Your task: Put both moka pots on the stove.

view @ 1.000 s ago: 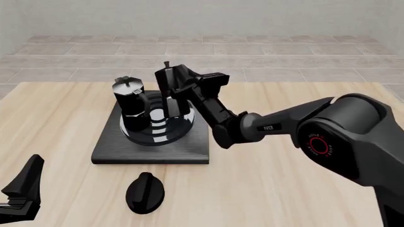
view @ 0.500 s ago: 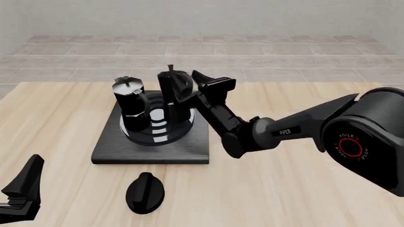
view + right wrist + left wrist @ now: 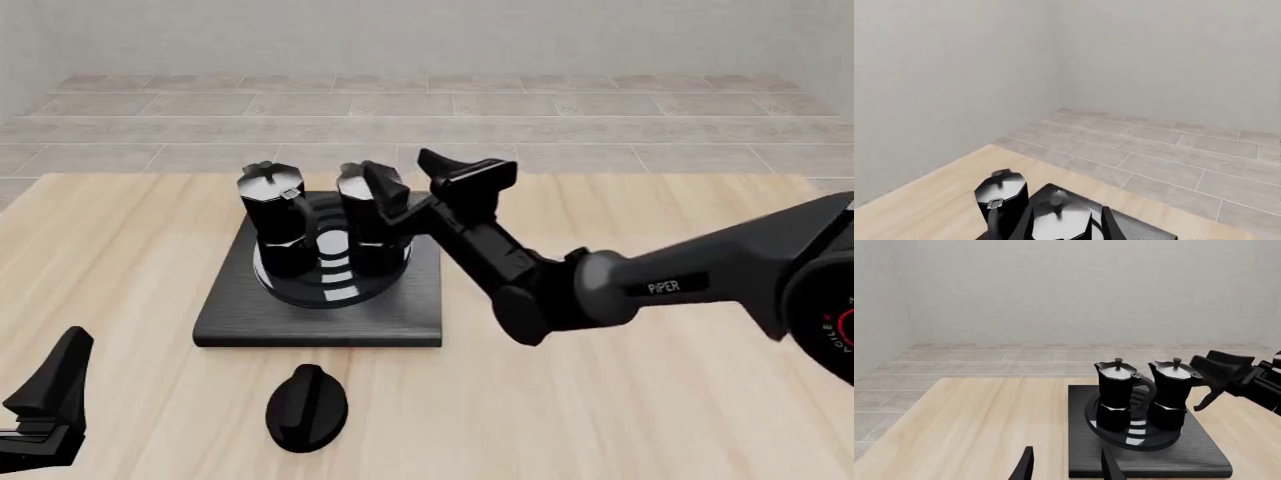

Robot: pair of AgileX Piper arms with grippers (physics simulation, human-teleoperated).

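Two glossy black moka pots stand upright side by side on the burner rings of the dark stove (image 3: 227,322): the left pot (image 3: 274,215) and the right pot (image 3: 368,215). Both show in the left wrist view, left (image 3: 1115,395) and right (image 3: 1170,392), on the stove (image 3: 1201,456). My right gripper (image 3: 396,205) is open just to the right of the right pot. In the right wrist view that pot's lid (image 3: 1059,220) lies between the spread fingers (image 3: 1110,229). My left gripper (image 3: 40,410) is open and empty at the near left corner, far from the stove.
A low black oval knob (image 3: 307,405) lies on the wooden table in front of the stove. The right arm (image 3: 627,290) stretches across the table from the right. A tiled floor and pale walls lie beyond the table.
The right arm lowered the second pot from above the stove onto the burner beside the first, let go and drew back slightly. The left arm has not moved.
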